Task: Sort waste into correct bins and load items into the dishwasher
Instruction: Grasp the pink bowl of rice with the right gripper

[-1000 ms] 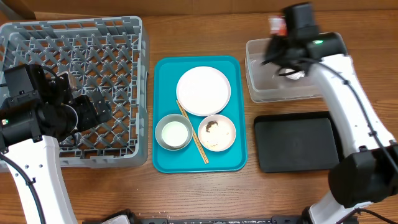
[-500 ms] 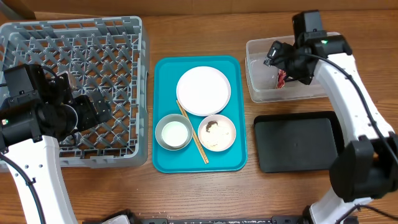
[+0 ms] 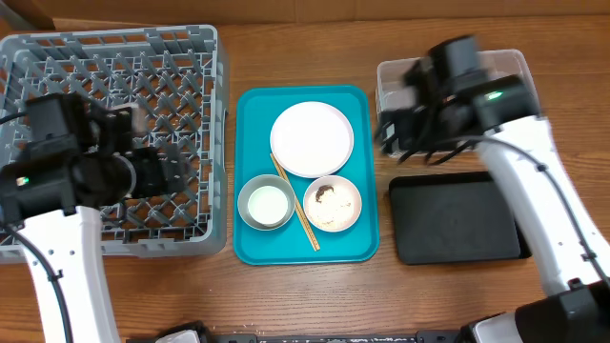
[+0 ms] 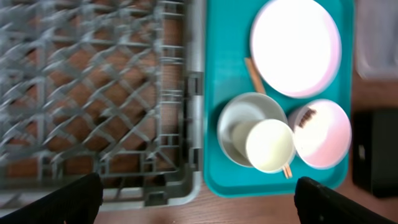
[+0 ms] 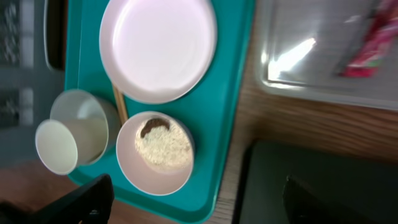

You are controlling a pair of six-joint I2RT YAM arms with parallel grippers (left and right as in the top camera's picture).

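**Overhead: wrapper binned, dishes not yet racked**

The red wrapper (image 5: 367, 46) lies in the clear tub (image 5: 292, 74), which I judge to be the right bin for it. The right jaws are spread and empty above the clear tub. The left jaws gape wide, holding nothing, above the grey rack (image 4: 194, 37), ready for dishes. Plate (image 3: 312, 139), cup (image 4: 269, 145) and chopsticks (image 3: 307, 229) wait on the tray. I can read no writing, since the wrapper's print is blurred.
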